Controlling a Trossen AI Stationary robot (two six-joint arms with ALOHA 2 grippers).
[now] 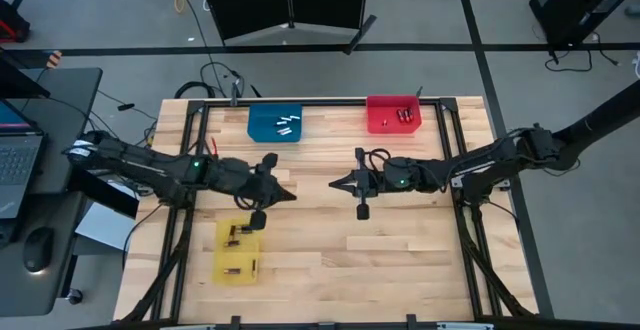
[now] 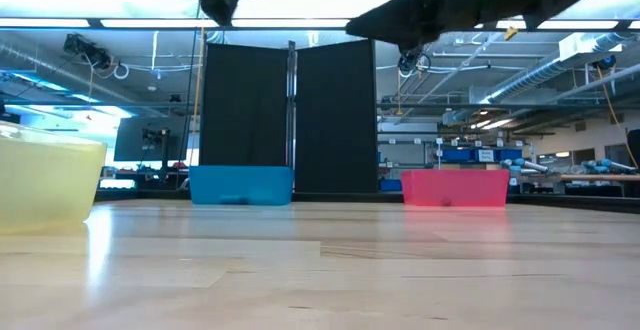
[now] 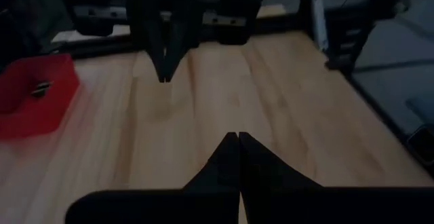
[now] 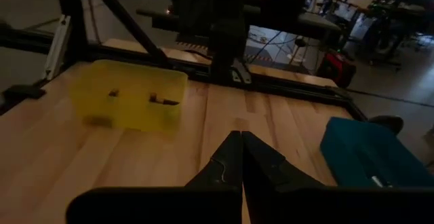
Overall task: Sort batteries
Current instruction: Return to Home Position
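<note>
The batteries lie inside three bins: several silver-grey cells in the blue bin (image 1: 276,123), several red ones in the red bin (image 1: 393,114), several dark ones in the yellow bin (image 1: 238,250). In the left wrist view a battery (image 3: 42,88) shows in the red bin. My left gripper (image 1: 292,196) hovers shut over the table's middle, holding nothing. My right gripper (image 1: 333,182) hovers shut facing it, a short gap between their tips. The left wrist view shows my left gripper (image 3: 238,137) with closed tips, the right wrist view my right gripper (image 4: 241,135) likewise.
A black frame (image 1: 455,140) runs round the wooden table (image 1: 400,260). The blue and red bins stand at the far edge, the yellow bin near the left front. A laptop (image 1: 18,165) and mouse sit on a desk left of the table.
</note>
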